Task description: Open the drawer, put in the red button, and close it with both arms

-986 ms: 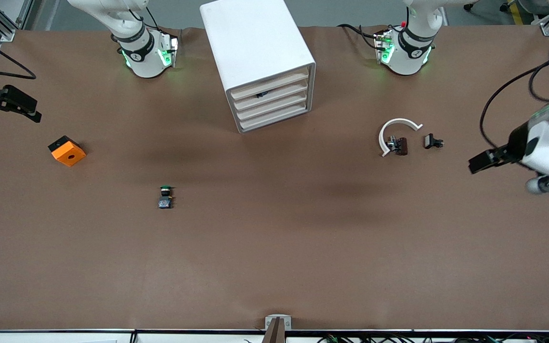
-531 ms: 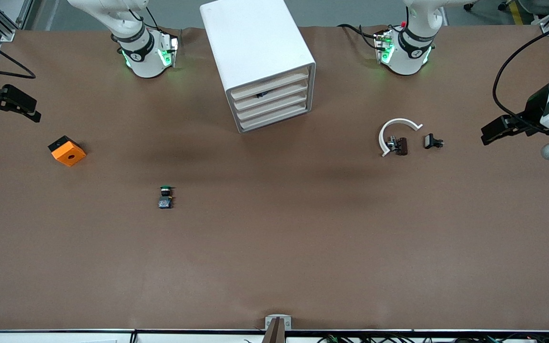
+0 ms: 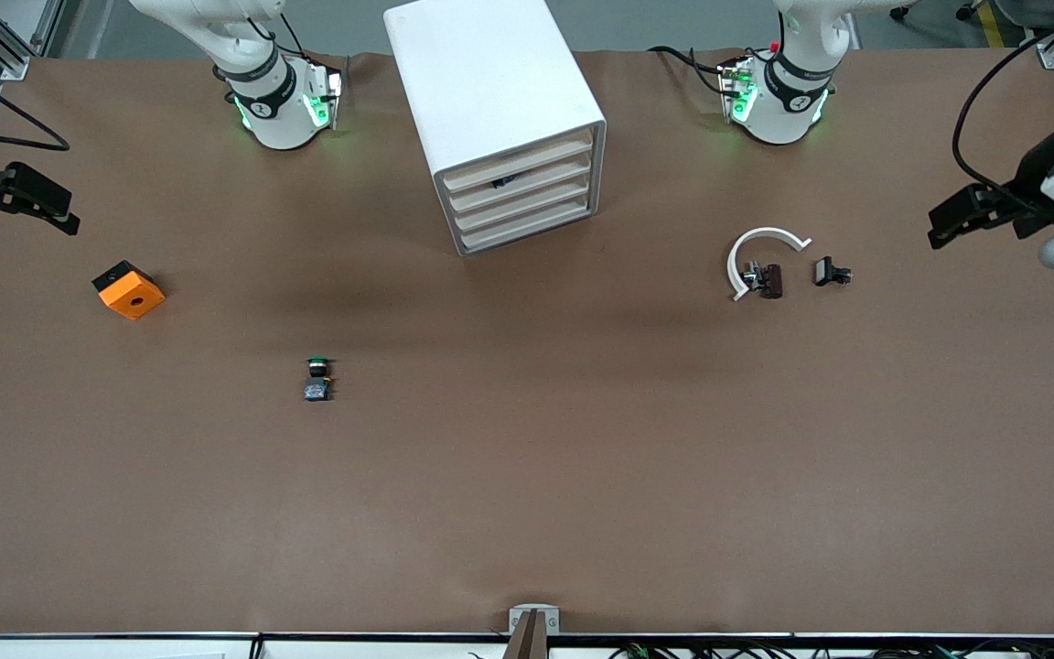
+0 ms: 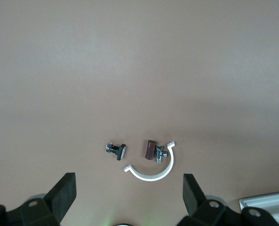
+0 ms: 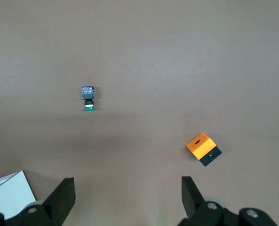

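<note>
Four drawers of the cabinet (image 3: 500, 119) all sat closed, red button unseen, likely the dark bit in the second drawer (image 3: 521, 182), so task looked done; left gripper (image 4: 127, 200) and right gripper (image 5: 127, 197) hung open, empty, well apart from the cabinet

Overall light: bright, even, diffuse, from overhead; no hard-edged shadows anywhere.
Table (image 3: 527, 476): matte brown surface, no glare; broad soft dark patches lie in front of the cabinet (image 3: 490, 101) and toward the left arm's end.
Cabinet top: near-white, close to overexposed, little surface detail.
Arm bases: green indicator lights glow at both, casting a faint green tint on the table beside them.
Front view focus: sharp across the table; small parts stay legible.
Left wrist view: mild vignetting at corners, soft shadow band across the middle; left gripper (image 4: 127, 197) fingers slightly soft.
Right wrist view: similar; orange block (image 5: 203, 149) crisp, with a short shadow.
</note>
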Available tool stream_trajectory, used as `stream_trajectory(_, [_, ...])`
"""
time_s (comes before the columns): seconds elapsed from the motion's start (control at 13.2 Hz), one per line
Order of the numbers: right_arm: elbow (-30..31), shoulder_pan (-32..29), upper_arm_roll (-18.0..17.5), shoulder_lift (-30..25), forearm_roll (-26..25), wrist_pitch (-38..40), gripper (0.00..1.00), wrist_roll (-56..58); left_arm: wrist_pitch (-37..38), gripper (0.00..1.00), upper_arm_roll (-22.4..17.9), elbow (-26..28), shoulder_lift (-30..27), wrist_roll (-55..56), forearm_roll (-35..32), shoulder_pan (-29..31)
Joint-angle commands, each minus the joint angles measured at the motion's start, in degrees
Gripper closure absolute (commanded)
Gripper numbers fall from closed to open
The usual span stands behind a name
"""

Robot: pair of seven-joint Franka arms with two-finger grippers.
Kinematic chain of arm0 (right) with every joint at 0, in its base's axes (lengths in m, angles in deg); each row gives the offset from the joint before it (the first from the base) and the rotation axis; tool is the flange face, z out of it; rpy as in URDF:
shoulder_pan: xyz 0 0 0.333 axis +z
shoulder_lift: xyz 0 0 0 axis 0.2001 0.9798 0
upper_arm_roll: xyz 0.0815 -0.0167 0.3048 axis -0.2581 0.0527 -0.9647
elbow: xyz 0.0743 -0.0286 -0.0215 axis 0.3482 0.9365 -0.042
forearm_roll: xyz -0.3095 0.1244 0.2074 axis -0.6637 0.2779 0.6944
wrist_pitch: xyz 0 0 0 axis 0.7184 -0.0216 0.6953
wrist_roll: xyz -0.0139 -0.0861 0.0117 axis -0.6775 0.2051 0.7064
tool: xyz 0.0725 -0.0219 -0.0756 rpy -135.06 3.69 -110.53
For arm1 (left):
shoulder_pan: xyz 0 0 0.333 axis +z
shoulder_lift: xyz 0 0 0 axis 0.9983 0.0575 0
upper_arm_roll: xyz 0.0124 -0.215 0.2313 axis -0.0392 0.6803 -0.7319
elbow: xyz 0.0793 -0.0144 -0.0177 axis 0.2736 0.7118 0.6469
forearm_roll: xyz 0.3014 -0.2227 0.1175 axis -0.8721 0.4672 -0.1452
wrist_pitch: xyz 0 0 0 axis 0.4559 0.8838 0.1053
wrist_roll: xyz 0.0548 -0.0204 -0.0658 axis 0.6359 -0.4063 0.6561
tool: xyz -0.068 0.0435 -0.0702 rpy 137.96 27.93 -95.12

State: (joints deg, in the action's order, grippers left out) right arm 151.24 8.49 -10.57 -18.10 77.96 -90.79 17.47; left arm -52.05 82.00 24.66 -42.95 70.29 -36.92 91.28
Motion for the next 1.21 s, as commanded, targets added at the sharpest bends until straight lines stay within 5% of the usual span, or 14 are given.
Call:
stream_trajectory(0.0, [-0.1,-0.1,-0.2,-0.7,0.6,0.2,0.00,0.5,-3.4,0.00,-3.4,7.9,-6.7,-1.2,1.0,-3.7])
stream_trajectory(0.23, [-0.1,0.0,-0.2,-0.7,0.6,0.1,0.00,0.5,-4.6,0.00,-4.5,11.1,-8.8,-1.2,1.0,-5.1])
stream_trajectory(1.14, [-0.1,0.3,-0.2,-0.6,0.6,0.0,0.00,0.5,-4.5,0.00,-4.5,4.9,-3.2,-1.1,1.0,-4.7])
